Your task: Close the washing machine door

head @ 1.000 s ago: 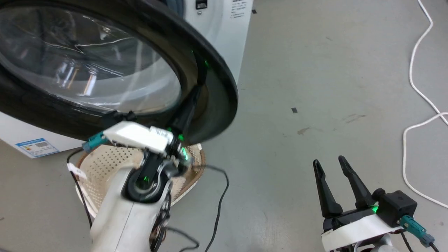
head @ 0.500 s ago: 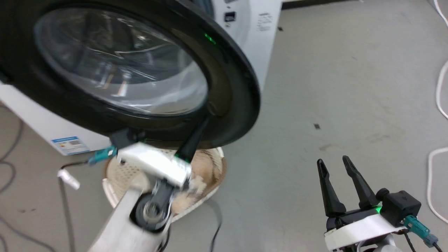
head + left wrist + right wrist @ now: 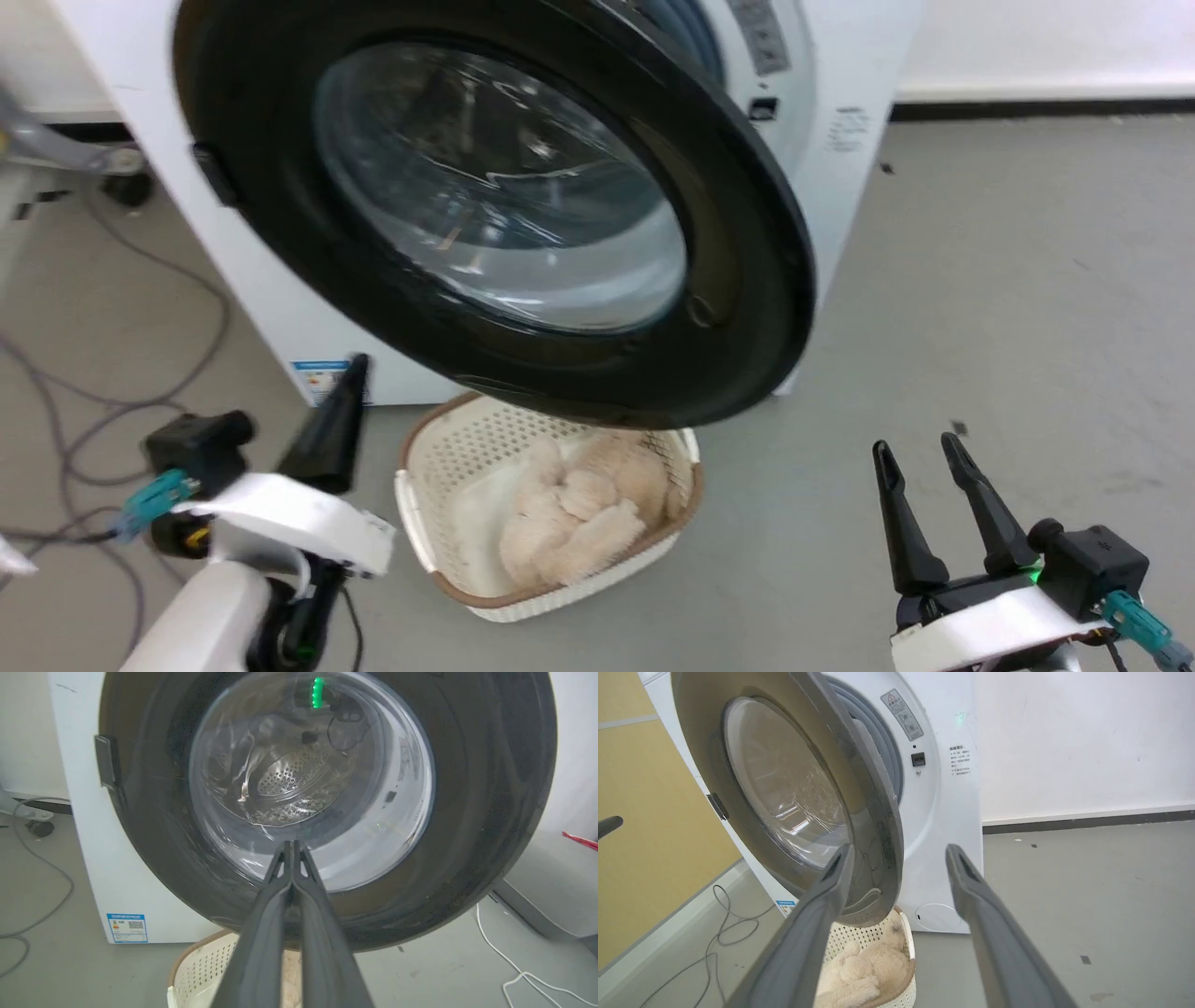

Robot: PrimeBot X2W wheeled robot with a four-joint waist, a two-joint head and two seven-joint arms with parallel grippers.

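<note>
The washing machine door (image 3: 747,280), black-rimmed with a clear glass bowl, stands ajar in front of the white washing machine (image 3: 840,84). It is hinged on the left, and its free right edge is off the front. The right wrist view shows the door (image 3: 784,788) and the grey gasket (image 3: 882,742) in the gap behind it. My left gripper (image 3: 355,366) is shut on nothing, low and left of the door and apart from it. In the left wrist view it (image 3: 292,844) points at the door's glass (image 3: 327,788). My right gripper (image 3: 915,444) hangs open over bare floor at the lower right.
A cream laundry basket (image 3: 411,504) with a fluffy beige bundle (image 3: 579,513) sits on the floor under the door. Dark cables (image 3: 93,411) trail on the floor at left. A blue-white label (image 3: 317,378) is low on the machine. A white cable (image 3: 514,980) lies at right.
The head view has shifted. My left gripper, earlier against the door's lower rim, is now off it and drawn back to the lower left. The right gripper has moved a little.
</note>
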